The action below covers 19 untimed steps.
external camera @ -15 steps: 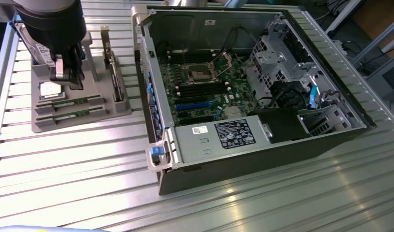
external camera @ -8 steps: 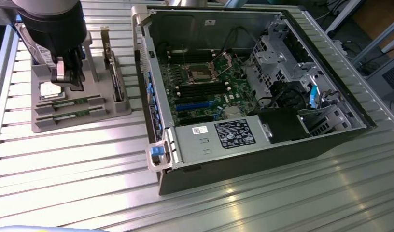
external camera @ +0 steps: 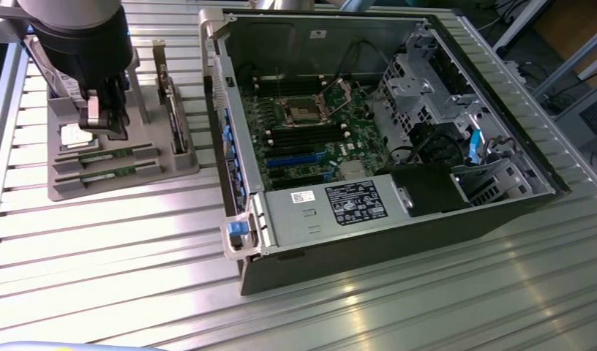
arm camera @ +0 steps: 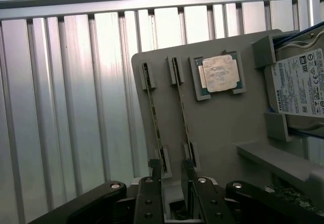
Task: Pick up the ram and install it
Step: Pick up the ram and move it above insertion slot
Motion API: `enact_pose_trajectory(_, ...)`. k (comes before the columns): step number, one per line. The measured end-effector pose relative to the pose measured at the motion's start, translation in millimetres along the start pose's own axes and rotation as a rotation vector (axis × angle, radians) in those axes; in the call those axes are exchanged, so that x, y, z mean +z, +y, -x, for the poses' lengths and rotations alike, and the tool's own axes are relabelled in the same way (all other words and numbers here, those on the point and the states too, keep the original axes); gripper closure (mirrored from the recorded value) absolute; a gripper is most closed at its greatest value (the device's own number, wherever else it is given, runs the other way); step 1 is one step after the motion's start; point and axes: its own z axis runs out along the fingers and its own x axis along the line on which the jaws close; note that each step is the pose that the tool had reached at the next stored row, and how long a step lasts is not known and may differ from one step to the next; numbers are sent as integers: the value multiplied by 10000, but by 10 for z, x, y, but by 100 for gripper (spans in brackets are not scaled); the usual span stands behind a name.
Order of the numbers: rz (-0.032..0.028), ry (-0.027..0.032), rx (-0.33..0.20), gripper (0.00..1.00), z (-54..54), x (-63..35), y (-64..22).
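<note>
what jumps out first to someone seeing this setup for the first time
The open computer case with its green motherboard dominates the middle of the exterior view. At that view's left, the open gripper hovers over a grey tray holding two ram sticks, a silver processor and a hard drive.

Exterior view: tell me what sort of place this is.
Likely a robot workbench for computer assembly: ribbed aluminium table, open black desktop computer case with green motherboard, grey plastic parts tray.

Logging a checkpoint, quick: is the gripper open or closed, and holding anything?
Gripper: open, holding nothing; both long thin green ram sticks sit in the grey plastic tray.
</note>
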Motion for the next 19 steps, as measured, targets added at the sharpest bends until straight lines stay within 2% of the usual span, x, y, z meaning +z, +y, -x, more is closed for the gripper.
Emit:
enact_pose_trajectory(3,9,10,-238,70,-1,8,-2)
enact_pose_trajectory(11,77,94,-2023,70,-2,32,-2)
enact_pose_trajectory(19,78,96,-2089,70,-5,43,25)
